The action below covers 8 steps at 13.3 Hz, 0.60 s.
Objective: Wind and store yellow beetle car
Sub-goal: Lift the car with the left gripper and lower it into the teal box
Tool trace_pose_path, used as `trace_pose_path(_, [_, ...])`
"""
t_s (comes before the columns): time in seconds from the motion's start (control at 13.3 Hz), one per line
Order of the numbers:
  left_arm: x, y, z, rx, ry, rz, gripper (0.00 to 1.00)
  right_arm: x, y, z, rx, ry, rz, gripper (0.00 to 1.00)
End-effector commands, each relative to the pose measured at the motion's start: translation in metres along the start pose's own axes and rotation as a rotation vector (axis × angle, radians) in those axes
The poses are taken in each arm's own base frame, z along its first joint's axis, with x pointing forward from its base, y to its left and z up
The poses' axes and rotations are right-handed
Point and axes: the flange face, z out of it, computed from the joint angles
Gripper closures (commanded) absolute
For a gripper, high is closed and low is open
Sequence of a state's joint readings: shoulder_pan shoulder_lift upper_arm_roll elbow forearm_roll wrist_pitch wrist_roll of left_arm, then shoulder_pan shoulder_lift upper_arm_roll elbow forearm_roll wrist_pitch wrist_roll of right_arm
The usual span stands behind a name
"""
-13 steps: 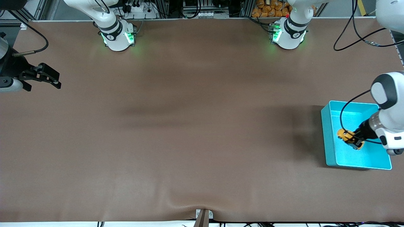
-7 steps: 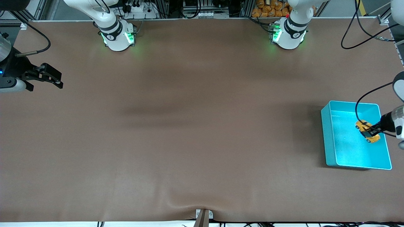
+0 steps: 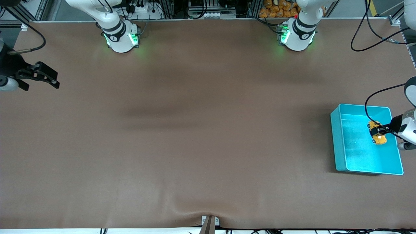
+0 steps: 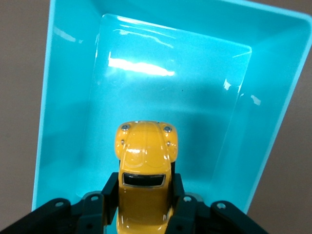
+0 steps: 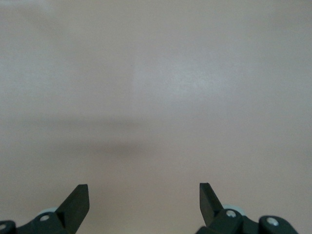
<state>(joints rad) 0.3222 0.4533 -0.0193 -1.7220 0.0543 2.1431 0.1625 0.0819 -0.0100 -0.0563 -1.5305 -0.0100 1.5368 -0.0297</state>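
Note:
The yellow beetle car (image 3: 377,133) (image 4: 145,161) is held in the air over the inside of the turquoise bin (image 3: 338,136) (image 4: 68,97), at the left arm's end of the table. My left gripper (image 3: 379,131) (image 4: 144,195) is shut on the car's sides, its black fingers (image 4: 109,187) pressing the body from both flanks. The car is clear of the bin's floor. My right gripper (image 3: 48,79) (image 5: 144,195) stands open and empty over bare table at the right arm's end, where that arm waits.
The brown table mat (image 3: 195,130) spreads between the two arm bases (image 3: 122,37) (image 3: 297,35). A black cable (image 3: 370,35) loops over the table's corner near the left arm. A small bracket (image 3: 209,222) sits at the mat's front edge.
The left gripper has carried the car across the bin toward the wall at the table's end and turned it. The right gripper has drawn back slightly toward its end of the table.

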Motion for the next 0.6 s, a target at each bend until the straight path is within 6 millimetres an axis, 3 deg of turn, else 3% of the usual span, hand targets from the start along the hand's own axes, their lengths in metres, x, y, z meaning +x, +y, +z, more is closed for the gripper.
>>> trace_pose_path(0.0, [0.003,0.000,0.021,0.000,0.028,0.034,1.00,-0.010,0.008,-0.004,0.021,0.000,0.019,0.00])
trace_pose_path(0.3, [-0.003,0.005,0.061,0.007,0.073,0.045,1.00,-0.011,0.022,-0.003,0.022,-0.002,0.048,0.00])
trace_pose_path(0.53, [-0.005,0.007,0.079,0.034,0.051,0.080,1.00,-0.012,0.031,-0.002,0.022,-0.009,0.065,0.00])
